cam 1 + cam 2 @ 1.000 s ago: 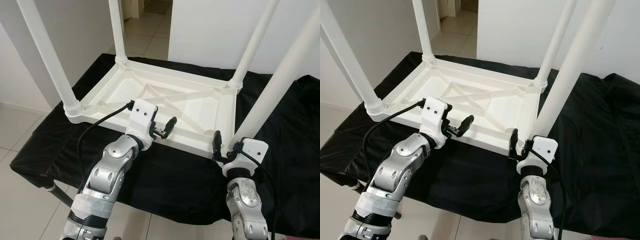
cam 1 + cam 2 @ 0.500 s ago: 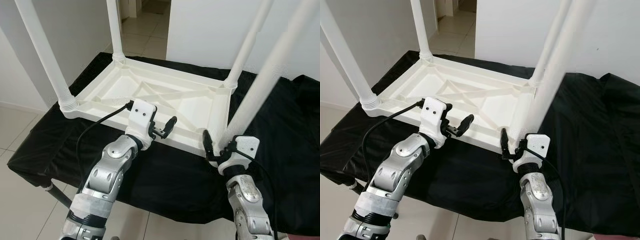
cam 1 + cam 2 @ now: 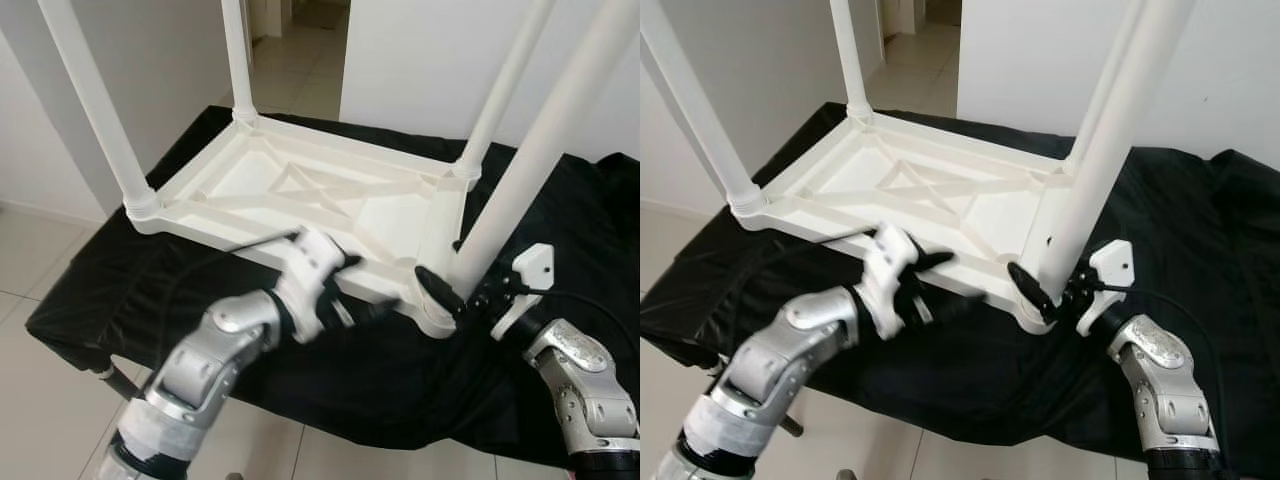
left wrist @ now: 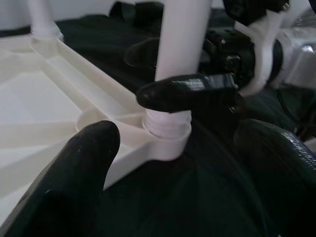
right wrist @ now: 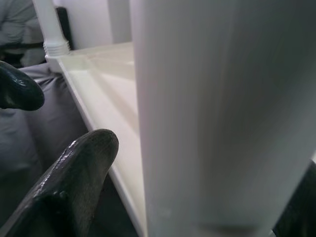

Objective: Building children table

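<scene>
A white plastic children's table (image 3: 250,180) lies upside down on a black cloth (image 3: 120,290), its legs pointing up. My right gripper (image 3: 462,292) is open at the base of the near right leg (image 3: 530,170). One of its fingers (image 3: 435,288) lies on the leg's left side just above the collar, and the other is behind the leg. In the right wrist view the leg (image 5: 212,113) stands between the fingers (image 5: 74,182). My left gripper (image 3: 365,287) is blurred and open, holding nothing, at the table's front rim left of that corner. Its wrist view shows the leg (image 4: 180,39) ahead.
The black cloth covers a low stand and hangs over its edges. Pale tiled floor (image 3: 30,400) lies to the left. White walls stand behind, with a doorway (image 3: 300,40) at the back. The near left leg (image 3: 95,100) rises at the left.
My right gripper has turned and slid around the base of the near right leg. My left arm has swung right along the front rim toward that corner.
</scene>
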Tool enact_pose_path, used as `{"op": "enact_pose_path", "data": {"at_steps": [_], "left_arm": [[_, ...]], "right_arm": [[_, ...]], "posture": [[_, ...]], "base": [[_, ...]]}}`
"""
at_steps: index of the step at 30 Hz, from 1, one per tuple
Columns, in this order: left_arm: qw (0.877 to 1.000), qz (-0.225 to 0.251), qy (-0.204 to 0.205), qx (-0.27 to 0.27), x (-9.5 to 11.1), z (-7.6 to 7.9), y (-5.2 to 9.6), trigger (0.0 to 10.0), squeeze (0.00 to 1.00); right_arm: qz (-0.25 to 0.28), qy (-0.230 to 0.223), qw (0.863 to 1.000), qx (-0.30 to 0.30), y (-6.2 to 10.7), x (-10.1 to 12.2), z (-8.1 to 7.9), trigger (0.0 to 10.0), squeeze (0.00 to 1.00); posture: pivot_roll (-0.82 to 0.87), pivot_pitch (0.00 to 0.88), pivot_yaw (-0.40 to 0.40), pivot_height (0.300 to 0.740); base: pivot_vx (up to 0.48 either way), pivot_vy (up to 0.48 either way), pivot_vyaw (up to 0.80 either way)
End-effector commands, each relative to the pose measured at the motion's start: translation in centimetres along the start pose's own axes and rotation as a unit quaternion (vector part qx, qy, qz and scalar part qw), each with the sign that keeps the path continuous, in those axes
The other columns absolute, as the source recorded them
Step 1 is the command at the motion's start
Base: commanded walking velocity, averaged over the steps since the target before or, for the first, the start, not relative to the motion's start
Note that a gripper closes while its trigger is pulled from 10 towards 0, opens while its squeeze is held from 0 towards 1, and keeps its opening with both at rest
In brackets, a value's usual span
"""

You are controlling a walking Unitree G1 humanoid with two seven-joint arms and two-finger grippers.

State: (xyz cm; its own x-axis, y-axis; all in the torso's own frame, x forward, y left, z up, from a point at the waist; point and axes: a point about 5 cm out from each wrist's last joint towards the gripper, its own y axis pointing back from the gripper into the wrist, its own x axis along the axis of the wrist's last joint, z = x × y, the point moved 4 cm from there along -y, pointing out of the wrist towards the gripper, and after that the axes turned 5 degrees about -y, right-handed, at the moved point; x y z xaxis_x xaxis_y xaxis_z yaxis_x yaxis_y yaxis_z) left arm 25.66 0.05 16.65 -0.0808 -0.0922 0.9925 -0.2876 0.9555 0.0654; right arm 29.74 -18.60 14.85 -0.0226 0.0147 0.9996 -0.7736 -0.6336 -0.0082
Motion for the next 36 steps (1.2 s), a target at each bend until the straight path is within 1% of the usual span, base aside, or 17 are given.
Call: {"op": "enact_pose_path", "data": {"at_steps": [1, 3, 7, 8, 9, 10, 11, 13, 19, 22, 26, 27, 29, 31, 32, 35, 36], "left_arm": [[1.0, -0.005, -0.008, -0.023, -0.3, 0.8, 0.1, 10.0, 0.0], [1.0, -0.011, -0.005, -0.008, -0.6, 0.4, -0.4, 10.0, 0.0], [1.0, -0.006, -0.004, 0.001, -0.5, 0.3, -0.5, 10.0, 0.0], [1.0, -0.007, -0.006, 0.004, -0.4, 0.3, -0.5, 10.0, 0.0], [1.0, -0.008, -0.005, 0.014, -0.4, -0.1, -0.7, 10.0, 0.0], [1.0, -0.008, -0.005, 0.014, -0.4, -0.1, -0.7, 10.0, 0.0], [1.0, -0.009, -0.005, 0.023, -0.3, -0.7, -0.9, 10.0, 0.0], [0.999, -0.009, -0.014, 0.029, -0.2, -1.0, -0.9, 10.0, 0.0], [0.999, -0.015, -0.001, 0.032, -0.6, -1.4, -0.9, 10.0, 0.0], [0.998, -0.026, 0.002, 0.052, -1.1, -2.1, -0.9, 10.0, 0.0], [0.998, -0.028, 0.002, 0.063, -1.3, -2.4, -0.9, 10.0, 0.0], [0.997, -0.032, -0.001, 0.071, -1.4, -2.6, -1.0, 10.0, 0.0], [0.994, -0.048, -0.026, 0.09, -1.9, -3.2, -1.1, 10.0, 0.0], [0.992, -0.053, -0.033, 0.105, -2.2, -3.7, -1.1, 10.0, 0.0], [0.992, -0.053, -0.033, 0.105, -2.2, -3.7, -1.1, 10.0, 0.0], [0.99, -0.051, -0.03, 0.128, -2.3, -4.2, -1.2, 10.0, 0.0], [0.989, -0.051, -0.024, 0.134, -2.3, -4.3, -1.3, 10.0, 0.0]], "right_arm": [[-0.007, -0.005, 1.0, 0.015, -0.1, -0.2, 0.1, 10.0, 0.0], [-0.024, 0.001, 0.999, 0.035, -0.7, -1.0, 0.0, 10.0, 0.0], [-0.025, 0.005, 0.999, 0.032, -0.9, -1.3, 0.1, 10.0, 0.0], [-0.026, 0.002, 0.999, 0.033, -1.0, -1.3, 0.2, 5.1, 0.0], [-0.021, 0.002, 1.0, 0.023, -1.2, -1.3, 0.7, 0.0, 0.0], [-0.021, 0.002, 1.0, 0.023, -1.2, -1.3, 0.7, 0.0, 0.0], [-0.009, -0.002, 1.0, 0.005, -1.4, -1.0, 1.6, 0.0, 0.0], [-0.005, -0.002, 1.0, -0.002, -1.4, -1.0, 1.9, 0.0, 0.0], [0.0, -0.008, 1.0, -0.014, -1.3, -1.2, 2.4, 0.0, 0.0], [0.0, -0.015, 1.0, -0.025, -1.1, -1.5, 2.1, 0.0, 0.0], [0.01, -0.009, 0.999, -0.038, -1.2, -1.4, 2.1, 0.0, 0.0], [0.02, -0.015, 0.999, -0.048, -1.3, -1.1, 2.0, 10.0, 0.0], [0.037, -0.02, 0.996, -0.074, -1.4, -0.7, 1.7, 10.0, 0.0], [0.035, -0.024, 0.994, -0.097, -1.5, -0.7, 1.5, 10.0, 0.0], [0.035, -0.024, 0.994, -0.097, -1.5, -0.7, 1.5, 10.0, 0.0], [0.034, -0.029, 0.986, -0.163, -1.4, -1.2, 1.8, 10.0, 0.0], [0.033, -0.035, 0.979, -0.197, -1.3, -1.7, 1.8, 10.0, 0.0]], "posture": [[-0.08, 0.0, 0.008, 0.74], [-0.07, 0.0, 0.011, 0.74], [-0.06, 0.0, 0.007, 0.74], [-0.06, 0.0, 0.007, 0.74], [-0.06, 0.0, 0.002, 0.74], [-0.06, 0.0, 0.002, 0.74], [-0.06, 0.0, -0.009, 0.74], [-0.06, 0.0, -0.009, 0.74], [-0.06, 0.0, -0.026, 0.74], [-0.05, 0.0, -0.039, 0.74], [-0.06, 0.0, -0.039, 0.74], [-0.06, 0.0, -0.042, 0.74], [-0.06, 0.0, -0.044, 0.74], [-0.07, 0.0, -0.045, 0.74], [-0.07, 0.0, -0.045, 0.74], [-0.07, 0.0, -0.045, 0.74], [-0.07, 0.0, -0.045, 0.74]], "base": [[0.0, 0.0, 0.0], [0.0, 0.0, 0.0], [0.0, 0.0, 0.0], [0.0, 0.0, 0.0], [0.0, 0.0, 0.0], [0.0, 0.0, 0.0], [0.0, 0.0, 0.0], [0.0, 0.0, 0.0], [0.0, 0.0, 0.0], [0.0, 0.0, 0.0], [0.0, 0.0, 0.0], [0.0, 0.0, 0.0], [0.0, 0.0, 0.0], [0.0, 0.0, 0.0], [0.0, 0.0, 0.0], [0.0, 0.0, 0.0], [0.0, 0.0, 0.0]]}}
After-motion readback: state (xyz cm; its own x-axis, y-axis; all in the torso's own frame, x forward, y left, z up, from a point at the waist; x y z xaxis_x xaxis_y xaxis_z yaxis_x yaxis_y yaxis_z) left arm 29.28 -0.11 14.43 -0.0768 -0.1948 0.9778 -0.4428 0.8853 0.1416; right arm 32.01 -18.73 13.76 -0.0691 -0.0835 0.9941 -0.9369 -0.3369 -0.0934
